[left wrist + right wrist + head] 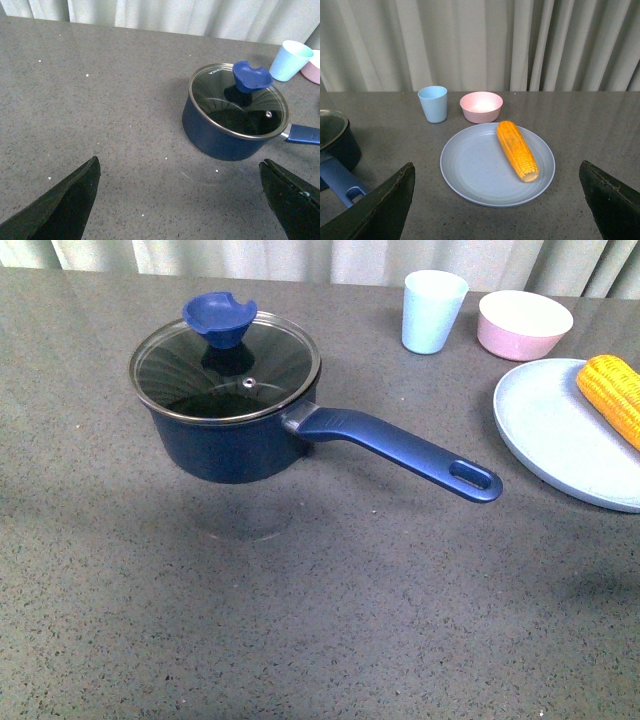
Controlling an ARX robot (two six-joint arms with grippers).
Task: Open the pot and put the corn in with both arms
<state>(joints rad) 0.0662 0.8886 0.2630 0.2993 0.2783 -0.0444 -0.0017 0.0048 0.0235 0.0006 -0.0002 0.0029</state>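
Grey table [300, 630]: corn [517, 150] on plate [470, 172], apparently beyond wide right jaws

Staged test setup, grey speckled tabletop [300, 620], pale curtain [480, 45] backdrop

Table [300, 620]: grey, speckled, stone-like, matt with a faint sheen.
Pot [230, 450]: dark blue, smooth, semi-gloss.
Lid [200, 375]: clear glass, reflective, with a bright metal rim.
Knob [219, 318] and handle [400, 448]: blue, smooth, plastic-looking.
Cup [433, 312], bowl [524, 325], plate [475, 170]: matt, plastic-looking.
Corn [516, 150]: bumpy kernels, slight shine.
Curtain [470, 45]: pale cloth.
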